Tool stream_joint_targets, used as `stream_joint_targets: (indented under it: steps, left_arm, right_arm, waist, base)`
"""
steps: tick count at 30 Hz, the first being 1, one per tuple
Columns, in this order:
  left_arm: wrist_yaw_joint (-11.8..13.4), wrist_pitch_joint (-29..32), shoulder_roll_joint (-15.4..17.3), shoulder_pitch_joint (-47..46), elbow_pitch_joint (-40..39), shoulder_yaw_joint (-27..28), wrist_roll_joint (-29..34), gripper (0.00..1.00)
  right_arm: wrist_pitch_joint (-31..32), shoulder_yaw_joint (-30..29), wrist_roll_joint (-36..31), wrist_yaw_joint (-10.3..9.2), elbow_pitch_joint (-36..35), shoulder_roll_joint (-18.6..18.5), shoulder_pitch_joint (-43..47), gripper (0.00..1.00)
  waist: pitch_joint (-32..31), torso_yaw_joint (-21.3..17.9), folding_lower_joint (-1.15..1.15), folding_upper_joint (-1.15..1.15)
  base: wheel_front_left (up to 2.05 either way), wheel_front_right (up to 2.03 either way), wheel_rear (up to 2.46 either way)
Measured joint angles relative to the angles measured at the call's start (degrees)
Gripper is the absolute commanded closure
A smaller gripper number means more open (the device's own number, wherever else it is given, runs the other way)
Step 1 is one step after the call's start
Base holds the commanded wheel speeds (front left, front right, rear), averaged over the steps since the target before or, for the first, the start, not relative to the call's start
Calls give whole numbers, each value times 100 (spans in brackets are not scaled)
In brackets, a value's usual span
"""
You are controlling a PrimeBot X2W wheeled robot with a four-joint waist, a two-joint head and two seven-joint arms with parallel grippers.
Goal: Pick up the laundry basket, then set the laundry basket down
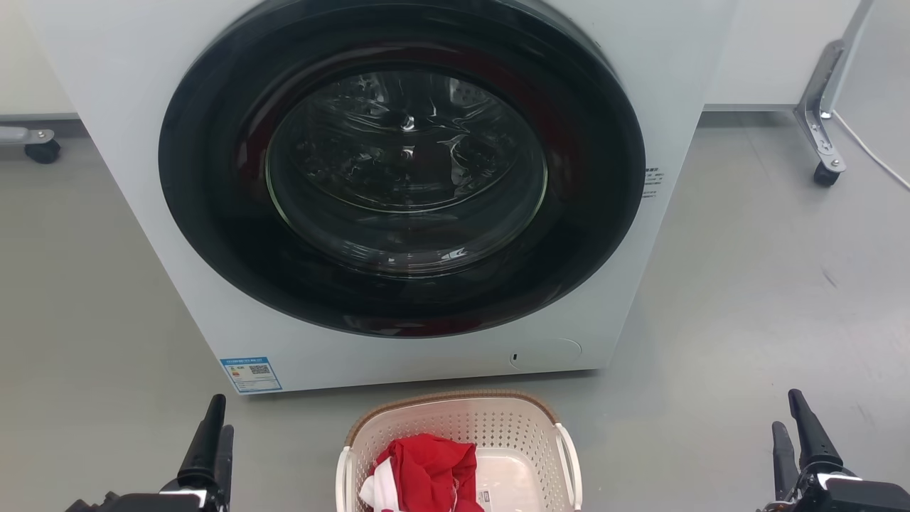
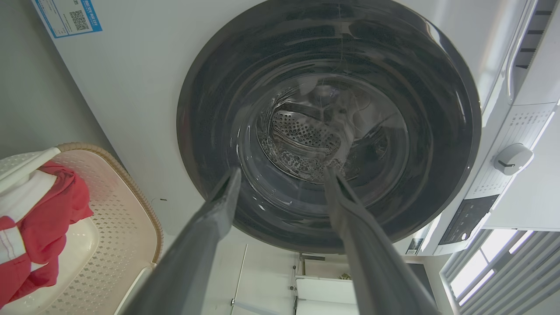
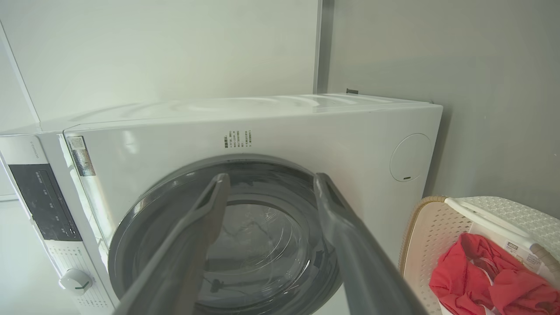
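The laundry basket (image 1: 498, 427), cream-white and perforated with a brown woven-look rim and white side handles, stands on the grey floor just in front of the washer. It holds a red and white garment (image 1: 426, 469). In the left wrist view the laundry basket (image 2: 122, 227) lies at the lower left; in the right wrist view the laundry basket (image 3: 433, 236) lies at the lower right. My left gripper (image 1: 213, 434) is well to the basket's left, open and empty. My right gripper (image 1: 796, 427) is far to its right, also open and empty. Neither touches the basket.
A white front-loading washer (image 1: 249, 327) with a large dark round door (image 1: 402, 163) shut stands right behind the basket. A caster (image 1: 43, 151) sits at the far left, and a metal leg on a wheel (image 1: 825, 171) at the far right. Grey floor spreads on both sides.
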Motion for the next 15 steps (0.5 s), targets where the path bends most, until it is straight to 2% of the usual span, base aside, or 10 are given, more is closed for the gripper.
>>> stream_joint_targets:
  steps: [9, 15]
  left_arm:
    - [0, -189, 21, -25, -42, -141, 82, 0]
    - [0, -379, 166, -73, -115, -319, 505, 0]
  right_arm:
    - [-186, 70, -199, 0, -57, -3, -17, 0]
    - [-339, 211, -616, 0, -126, -93, -34, 0]
  waist:
    - [7, 11, 0, 0]
    - [0, 15, 0, 0]
  base:
    - [0, 0, 0]
    - [0, 0, 0]
